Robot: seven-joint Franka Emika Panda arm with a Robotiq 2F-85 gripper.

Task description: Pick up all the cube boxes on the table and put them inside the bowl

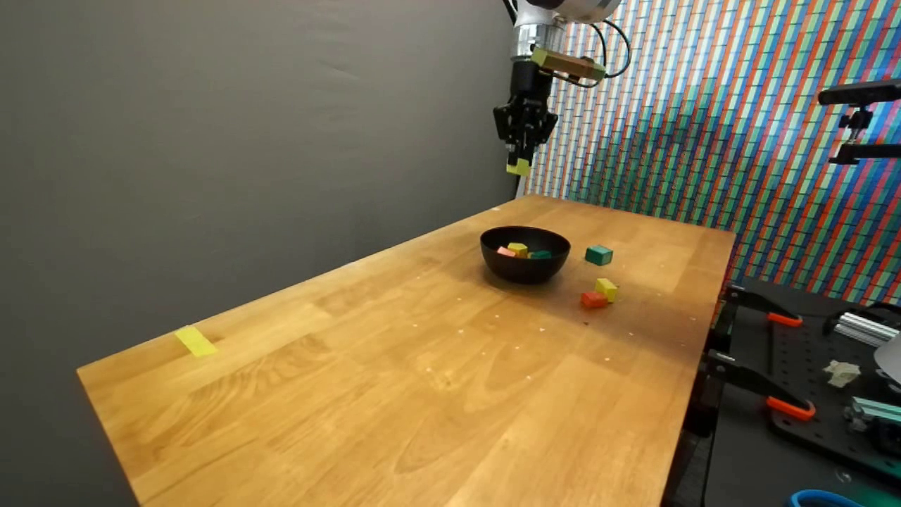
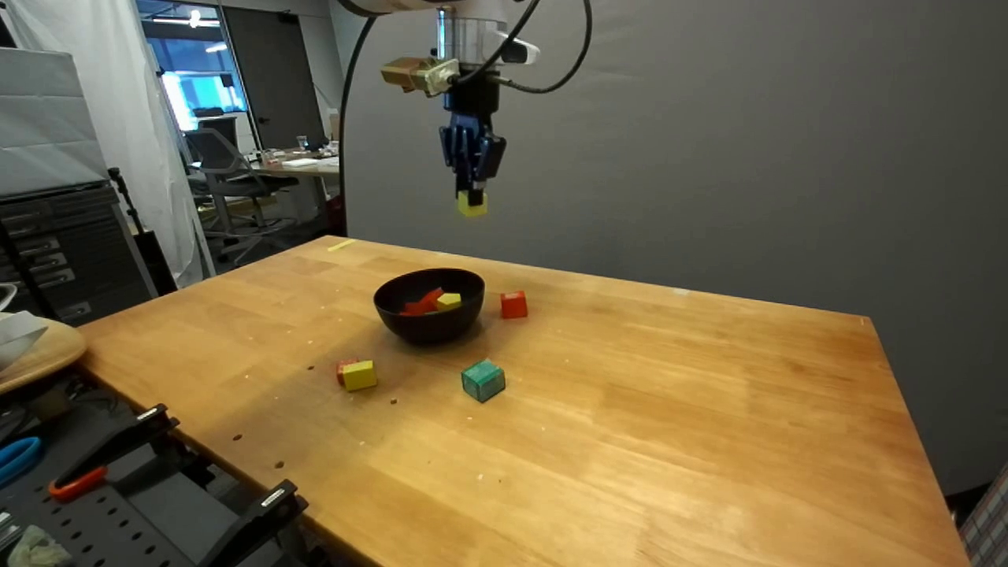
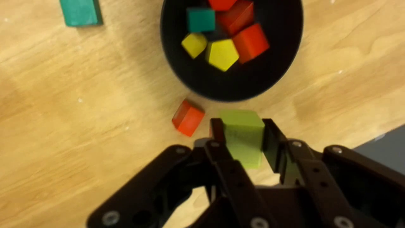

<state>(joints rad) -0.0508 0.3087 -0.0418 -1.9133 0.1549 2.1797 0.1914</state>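
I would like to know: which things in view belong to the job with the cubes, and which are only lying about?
For the job: gripper; held yellow cube; bowl; cubes inside; loose green cube; loose yellow cube; loose red cubes; table.

Not for the job: yellow strip; clamps; chair; crumpled scrap.

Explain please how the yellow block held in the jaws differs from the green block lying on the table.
The jaws grip the yellow block in the air, while the green block rests on the table. The yellow block is bright; the green block is darker and bluish. The jaws partly cover the yellow block; nothing covers the green block. Both are small blocks outside the bowl.
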